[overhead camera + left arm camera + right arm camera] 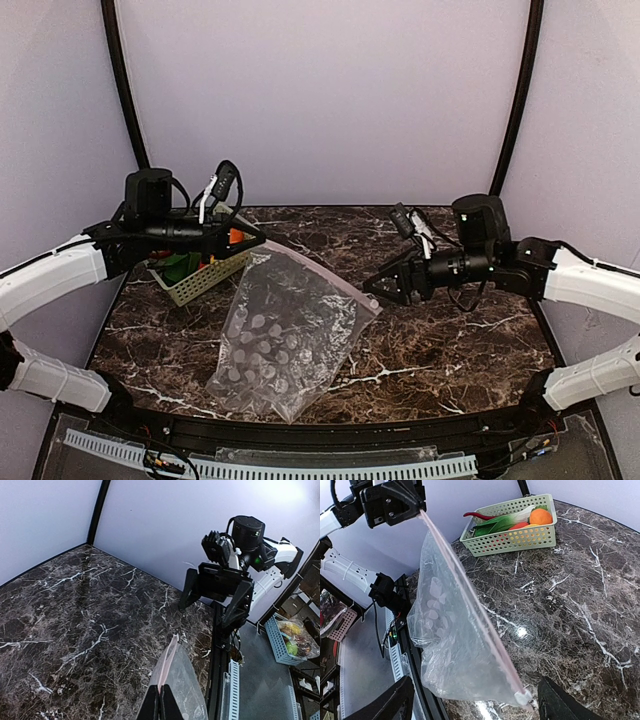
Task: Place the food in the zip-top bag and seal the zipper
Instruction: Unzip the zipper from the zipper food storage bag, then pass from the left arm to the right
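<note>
The clear dotted zip-top bag [285, 335] hangs by one top corner, its lower part clear of the marble table. My left gripper [262, 240] is shut on the near end of the pink zipper [169, 660]; in the left wrist view its fingertips [160, 692] pinch the strip. At the zipper's other end my right gripper [375, 288] stands open, its fingers [555, 702] wide on either side of the bag's corner [522, 696] without touching it. The food [540, 516], with the red chili [477, 516] and bok choy [505, 521], lies in the pale green basket [515, 537].
The basket [200, 282] stands at the back left, just behind the left gripper. A white slotted rail [300, 465] runs along the near table edge. Lilac walls enclose the table. A blue basket [280, 640] sits off the table beyond the right arm.
</note>
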### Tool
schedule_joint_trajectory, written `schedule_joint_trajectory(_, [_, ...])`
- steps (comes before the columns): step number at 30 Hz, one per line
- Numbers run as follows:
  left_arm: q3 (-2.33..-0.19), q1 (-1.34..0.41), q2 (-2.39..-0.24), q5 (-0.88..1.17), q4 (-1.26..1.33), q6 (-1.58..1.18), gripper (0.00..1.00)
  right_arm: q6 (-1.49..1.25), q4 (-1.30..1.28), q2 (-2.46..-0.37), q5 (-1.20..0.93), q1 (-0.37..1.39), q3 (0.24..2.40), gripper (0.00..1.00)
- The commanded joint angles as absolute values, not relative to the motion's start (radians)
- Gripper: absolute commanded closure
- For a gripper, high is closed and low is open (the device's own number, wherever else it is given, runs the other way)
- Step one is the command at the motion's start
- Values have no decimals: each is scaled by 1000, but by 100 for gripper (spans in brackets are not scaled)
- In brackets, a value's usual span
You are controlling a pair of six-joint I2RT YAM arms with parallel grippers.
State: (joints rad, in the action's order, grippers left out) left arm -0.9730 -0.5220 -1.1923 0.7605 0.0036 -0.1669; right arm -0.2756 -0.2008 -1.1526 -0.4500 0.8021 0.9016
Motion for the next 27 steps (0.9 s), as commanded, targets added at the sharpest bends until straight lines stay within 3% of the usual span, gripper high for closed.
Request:
schedule_joint_trajectory(1, [-980, -548, -1197, 887, 19, -124, 99, -286, -169, -1162, -444, 796, 901, 17])
schedule_joint_trajectory(9, [-988, -581, -1206, 929, 5, -95, 99, -242, -232, -1241, -540, 798, 988, 17])
schedule_joint_trajectory(21, [-989, -596, -1211, 936, -7, -86, 99, -228, -215, -1311, -613, 801, 1014, 43])
schedule_joint_trajectory(27, [-988, -598, -1210, 934, -20, -86, 99, -223, -215, -1330, -611, 802, 1014, 52])
